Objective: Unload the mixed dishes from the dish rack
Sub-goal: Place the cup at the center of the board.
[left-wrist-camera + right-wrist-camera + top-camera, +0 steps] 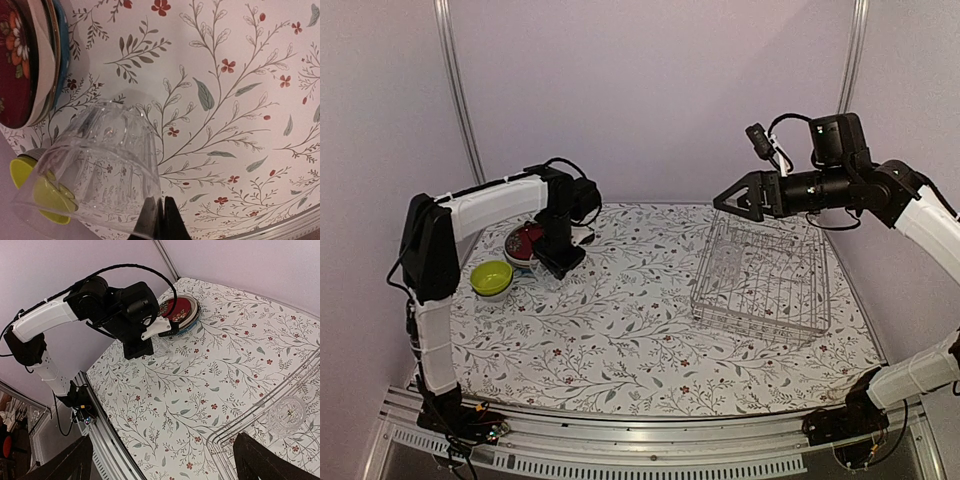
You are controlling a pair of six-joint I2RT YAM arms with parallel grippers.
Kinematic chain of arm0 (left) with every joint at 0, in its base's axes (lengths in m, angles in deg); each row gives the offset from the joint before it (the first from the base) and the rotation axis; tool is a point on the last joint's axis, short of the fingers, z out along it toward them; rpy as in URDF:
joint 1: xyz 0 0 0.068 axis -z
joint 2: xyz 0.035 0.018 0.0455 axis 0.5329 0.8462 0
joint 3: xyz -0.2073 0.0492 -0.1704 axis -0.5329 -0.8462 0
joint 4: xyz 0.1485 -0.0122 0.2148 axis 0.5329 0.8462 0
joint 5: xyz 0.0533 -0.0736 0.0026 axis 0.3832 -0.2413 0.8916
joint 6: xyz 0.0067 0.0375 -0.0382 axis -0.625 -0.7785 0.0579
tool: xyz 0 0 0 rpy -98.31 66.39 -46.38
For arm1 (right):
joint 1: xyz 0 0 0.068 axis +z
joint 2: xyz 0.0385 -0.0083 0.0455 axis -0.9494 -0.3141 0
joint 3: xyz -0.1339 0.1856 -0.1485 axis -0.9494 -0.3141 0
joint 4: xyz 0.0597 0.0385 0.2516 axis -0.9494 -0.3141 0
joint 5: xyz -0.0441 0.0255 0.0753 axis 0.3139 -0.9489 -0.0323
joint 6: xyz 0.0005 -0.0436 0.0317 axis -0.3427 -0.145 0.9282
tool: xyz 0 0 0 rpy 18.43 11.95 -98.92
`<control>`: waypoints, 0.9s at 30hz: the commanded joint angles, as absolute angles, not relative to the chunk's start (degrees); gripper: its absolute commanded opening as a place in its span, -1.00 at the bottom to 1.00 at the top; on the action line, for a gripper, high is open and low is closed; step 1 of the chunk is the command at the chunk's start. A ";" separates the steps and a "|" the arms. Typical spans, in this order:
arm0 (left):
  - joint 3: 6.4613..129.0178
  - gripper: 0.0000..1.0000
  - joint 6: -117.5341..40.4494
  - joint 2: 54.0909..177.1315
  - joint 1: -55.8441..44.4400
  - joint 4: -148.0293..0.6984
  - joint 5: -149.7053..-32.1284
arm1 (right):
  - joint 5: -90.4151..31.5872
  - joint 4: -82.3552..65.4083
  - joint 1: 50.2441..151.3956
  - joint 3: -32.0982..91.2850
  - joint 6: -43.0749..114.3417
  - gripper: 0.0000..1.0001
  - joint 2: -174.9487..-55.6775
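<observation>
My left gripper [159, 220] is shut on the rim of a clear drinking glass [100, 165], which it holds tilted low over the floral cloth. Just beside the glass is a stack of plates [523, 243] with the red floral plate [15, 60] on top, and a lime-green bowl [492, 277] sits left of it. The dish rack [760, 275], a silver wire basket, stands at the right. Another clear glass [286, 416] lies inside it. My right gripper [733, 197] hangs open above the rack's far left corner with nothing between its fingers.
A floral tablecloth [620, 330] covers the table. An aluminium rail [650, 450] runs along the near edge, and two upright posts [460, 90] stand at the back against the pale walls. The left arm [100, 300] leans over the plate stack.
</observation>
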State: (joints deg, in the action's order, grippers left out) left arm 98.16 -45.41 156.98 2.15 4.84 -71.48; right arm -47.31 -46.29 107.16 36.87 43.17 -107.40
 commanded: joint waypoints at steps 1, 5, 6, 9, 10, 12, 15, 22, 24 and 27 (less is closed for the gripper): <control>96.59 -1.00 -46.56 157.63 0.87 9.64 -71.50 | -46.56 -46.61 106.80 36.03 42.45 0.97 -107.77; 95.53 -1.00 -47.13 158.28 0.32 9.04 -73.32 | -46.84 -46.43 106.82 36.03 42.43 0.98 -108.18; 95.46 -1.00 -47.22 158.63 0.32 9.03 -73.66 | -47.01 -46.34 106.80 36.05 42.44 0.98 -108.35; 95.67 -0.98 -47.63 159.73 0.23 9.04 -75.40 | -47.34 -45.95 106.83 36.05 42.68 0.97 -108.58; 95.75 -0.96 -47.71 159.88 0.23 9.03 -75.83 | -47.41 -45.85 106.79 36.05 42.78 0.98 -108.59; 95.61 -0.94 -48.03 160.14 0.10 8.81 -76.66 | -47.37 -45.86 106.81 36.05 42.79 0.98 -108.60; 95.59 -0.94 -48.15 160.69 -0.40 8.63 -76.70 | -47.26 -45.92 106.79 35.92 42.88 0.98 -108.51; 95.58 -0.72 -48.11 161.89 -0.56 8.71 -77.07 | -47.35 -46.03 106.83 35.96 42.81 0.98 -108.33; 95.52 -0.57 -47.94 161.46 -0.55 8.81 -76.76 | -47.35 -46.03 106.83 35.96 42.68 0.97 -108.37; 95.33 -0.33 -47.93 160.44 -0.50 8.70 -76.50 | -47.69 -46.05 106.83 36.29 42.71 0.97 -108.70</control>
